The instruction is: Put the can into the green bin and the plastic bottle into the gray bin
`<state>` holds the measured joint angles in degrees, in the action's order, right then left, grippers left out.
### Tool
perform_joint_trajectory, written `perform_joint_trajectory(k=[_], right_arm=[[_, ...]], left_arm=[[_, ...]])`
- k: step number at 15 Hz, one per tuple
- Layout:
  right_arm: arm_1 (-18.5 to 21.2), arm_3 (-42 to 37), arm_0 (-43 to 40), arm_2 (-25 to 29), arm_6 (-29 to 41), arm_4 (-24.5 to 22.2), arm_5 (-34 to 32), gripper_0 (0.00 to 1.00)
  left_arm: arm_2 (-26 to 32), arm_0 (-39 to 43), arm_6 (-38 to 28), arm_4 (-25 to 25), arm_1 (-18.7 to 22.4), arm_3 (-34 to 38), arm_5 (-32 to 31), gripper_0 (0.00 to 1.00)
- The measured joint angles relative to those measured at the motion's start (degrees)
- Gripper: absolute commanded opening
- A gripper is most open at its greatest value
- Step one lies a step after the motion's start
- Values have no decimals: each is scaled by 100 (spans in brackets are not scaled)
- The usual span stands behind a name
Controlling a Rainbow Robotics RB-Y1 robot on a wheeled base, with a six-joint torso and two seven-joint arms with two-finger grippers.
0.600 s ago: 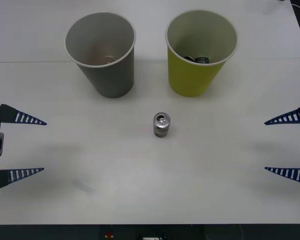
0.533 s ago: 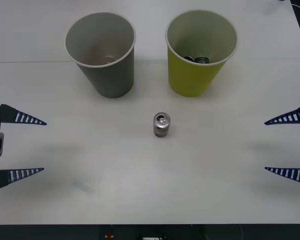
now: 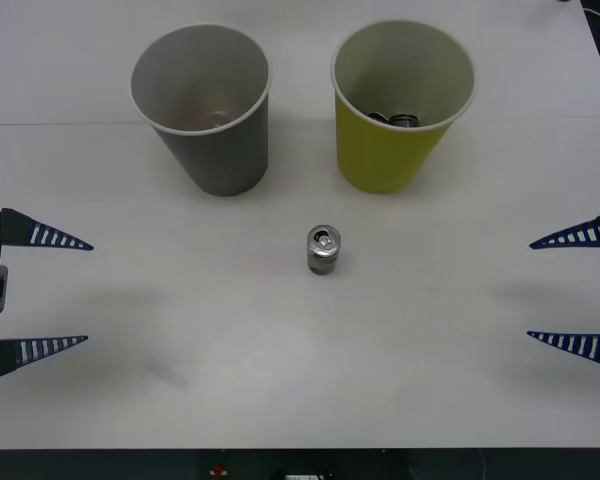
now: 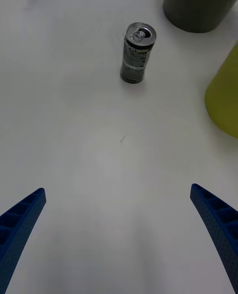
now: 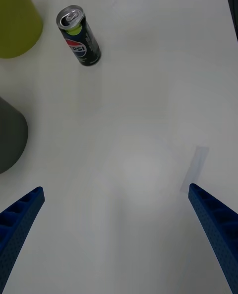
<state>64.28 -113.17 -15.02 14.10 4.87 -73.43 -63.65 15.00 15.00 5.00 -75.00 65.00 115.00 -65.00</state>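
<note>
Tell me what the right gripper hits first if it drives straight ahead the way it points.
Probably the small dark gray drink can, standing upright ahead of the open right gripper; bare white table lies between.

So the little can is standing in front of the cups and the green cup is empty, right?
Not quite. The can does stand upright in front of both cups, but the green cup isn't empty: the front view shows something dark and silvery lying at its bottom. I can't tell what it is.

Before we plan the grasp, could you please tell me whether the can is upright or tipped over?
Upright. The can stands on its base on the table, pull-tab top facing up, apart from both cups.
</note>
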Motion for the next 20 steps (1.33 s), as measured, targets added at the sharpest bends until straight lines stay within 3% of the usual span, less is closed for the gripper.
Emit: perform_joint_trajectory(k=[7,13,20], right_arm=[[-743,495,319,-309,-125,-3,-8,100],[-1731,1267,809,-608,-491,-263,-36,100],[-2770,2964,1602,-811,-1867,-122,-215,100]], left_arm=[[0,0,0,0,0,0,0,100],[0,0,0,0,0,0,0,100],[0,0,0,0,0,0,0,100]])
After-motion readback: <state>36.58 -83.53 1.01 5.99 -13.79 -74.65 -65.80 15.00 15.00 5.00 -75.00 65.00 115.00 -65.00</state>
